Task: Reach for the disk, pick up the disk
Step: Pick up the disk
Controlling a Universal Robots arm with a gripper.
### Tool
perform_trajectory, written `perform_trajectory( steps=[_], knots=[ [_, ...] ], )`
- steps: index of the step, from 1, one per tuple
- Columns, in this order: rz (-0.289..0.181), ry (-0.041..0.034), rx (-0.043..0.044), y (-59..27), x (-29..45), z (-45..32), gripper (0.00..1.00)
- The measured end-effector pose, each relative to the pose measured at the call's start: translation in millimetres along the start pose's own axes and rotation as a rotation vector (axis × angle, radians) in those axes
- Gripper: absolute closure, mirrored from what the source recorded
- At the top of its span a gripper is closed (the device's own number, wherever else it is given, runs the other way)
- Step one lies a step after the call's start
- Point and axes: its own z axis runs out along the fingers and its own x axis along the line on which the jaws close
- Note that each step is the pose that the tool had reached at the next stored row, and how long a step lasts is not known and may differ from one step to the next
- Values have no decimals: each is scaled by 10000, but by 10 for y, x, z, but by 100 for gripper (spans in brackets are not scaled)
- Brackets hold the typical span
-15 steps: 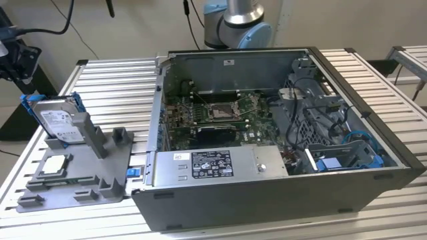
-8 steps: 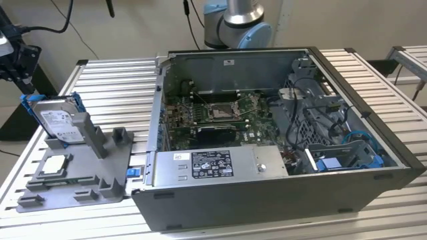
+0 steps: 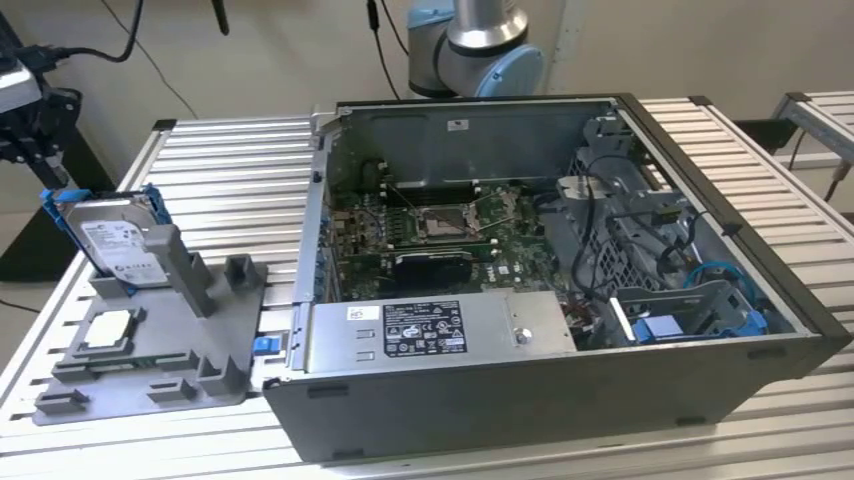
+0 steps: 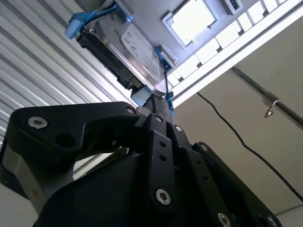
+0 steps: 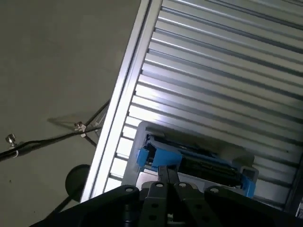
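Note:
The disk (image 3: 120,243), silver-grey with a white label and a bright blue carrier, stands on edge in a grey holder (image 3: 200,300) at the exterior view's left. My black gripper (image 3: 51,185) hangs at the disk's upper far corner. In both wrist views the fingers lie pressed together, and their tips meet the blue carrier's corner. In the second wrist view blue plastic shows on both sides of the gripper (image 4: 157,101) below the disk (image 4: 135,49). In the first wrist view the gripper (image 5: 167,169) touches the disk (image 5: 199,161) at its blue end.
A small square silver chip (image 3: 110,328) lies flat on the grey holder in front of the disk. An open computer case (image 3: 534,400) stands right of the holder on the ribbed metal table (image 3: 227,170). The arm's base (image 3: 481,40) rises behind the case. Cables trail on the floor (image 5: 47,139).

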Motion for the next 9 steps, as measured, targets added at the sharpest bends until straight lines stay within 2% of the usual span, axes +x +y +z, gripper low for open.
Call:
perform_trajectory(
  steps=[9],
  knots=[
    [-1633, 64, 1, 0, 0, 0, 100]
  ],
)
